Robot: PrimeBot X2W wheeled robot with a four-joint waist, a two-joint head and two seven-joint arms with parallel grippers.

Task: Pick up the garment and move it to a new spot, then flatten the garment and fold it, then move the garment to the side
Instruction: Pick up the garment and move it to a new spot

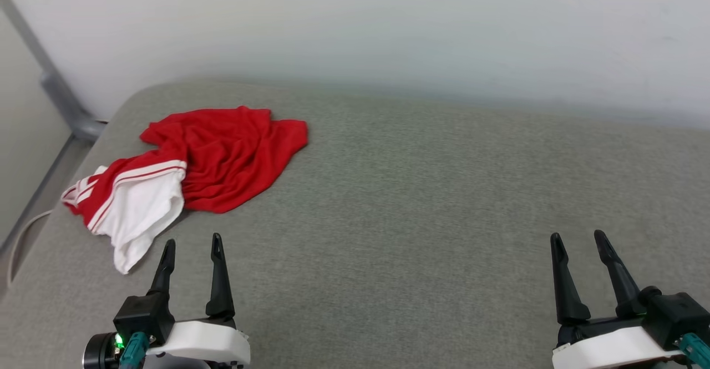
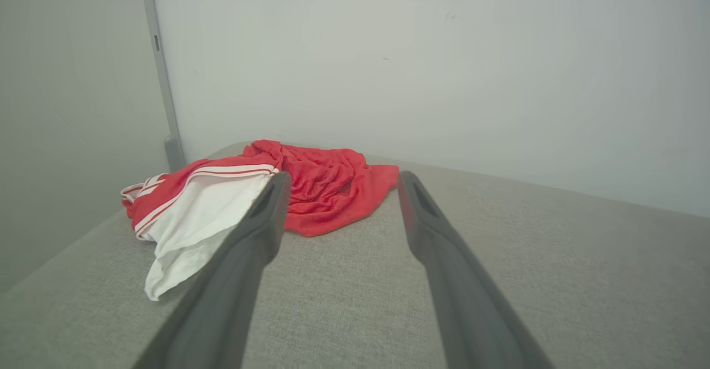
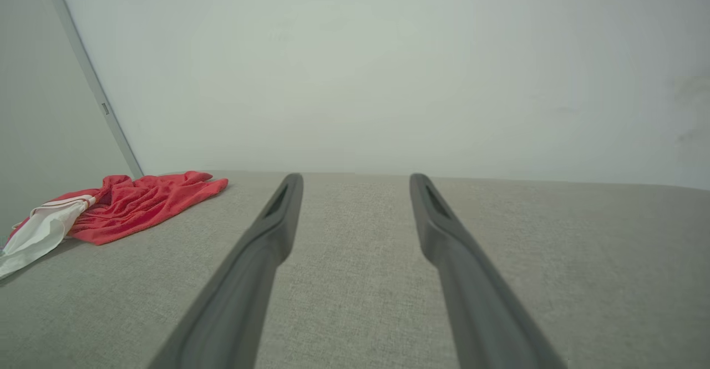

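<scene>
The garment (image 1: 222,155) lies crumpled at the far left of the grey padded surface (image 1: 421,202), a red shirt with a white, red-striped sleeve (image 1: 141,208) spilling toward me. My left gripper (image 1: 192,242) hovers open just in front of that sleeve, apart from it, nothing between its fingers. In the left wrist view the garment (image 2: 327,186) sits beyond the open left gripper (image 2: 344,177). My right gripper (image 1: 578,237) stands open at the lower right, far from the cloth. The right wrist view shows the garment (image 3: 138,205) at the far left, beyond the open right gripper (image 3: 356,177).
A pale wall (image 1: 388,25) rises behind the padded surface. A grey metal frame post (image 1: 61,97) runs down at the left, past the surface's rounded left edge. A wide stretch of grey padding spreads to the right of the garment.
</scene>
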